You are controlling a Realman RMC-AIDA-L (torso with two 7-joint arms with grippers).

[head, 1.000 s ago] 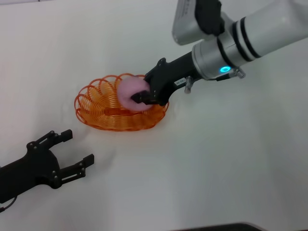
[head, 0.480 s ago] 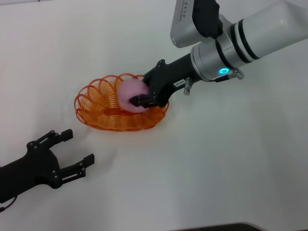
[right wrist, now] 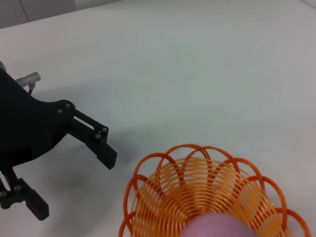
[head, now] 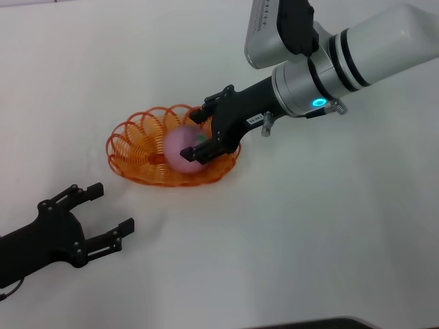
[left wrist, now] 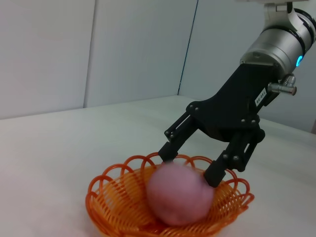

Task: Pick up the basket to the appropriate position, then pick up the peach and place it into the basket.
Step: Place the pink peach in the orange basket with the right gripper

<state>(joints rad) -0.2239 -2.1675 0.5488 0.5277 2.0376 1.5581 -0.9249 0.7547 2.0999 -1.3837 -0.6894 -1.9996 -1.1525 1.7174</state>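
Your right gripper (head: 200, 134) stands spread wide over the basket (head: 137, 147), peach (head: 181, 149) loose inside. Left gripper (head: 103, 210) idles open, nearer you than the basket.

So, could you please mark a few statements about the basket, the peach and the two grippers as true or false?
1. The peach lies inside the basket. True.
2. The right gripper is shut on the peach. False: its fingers are spread open above it.
3. The left gripper holds the basket's rim. False: it is open, apart from the basket, over the table.
4. The basket stands upright. True.
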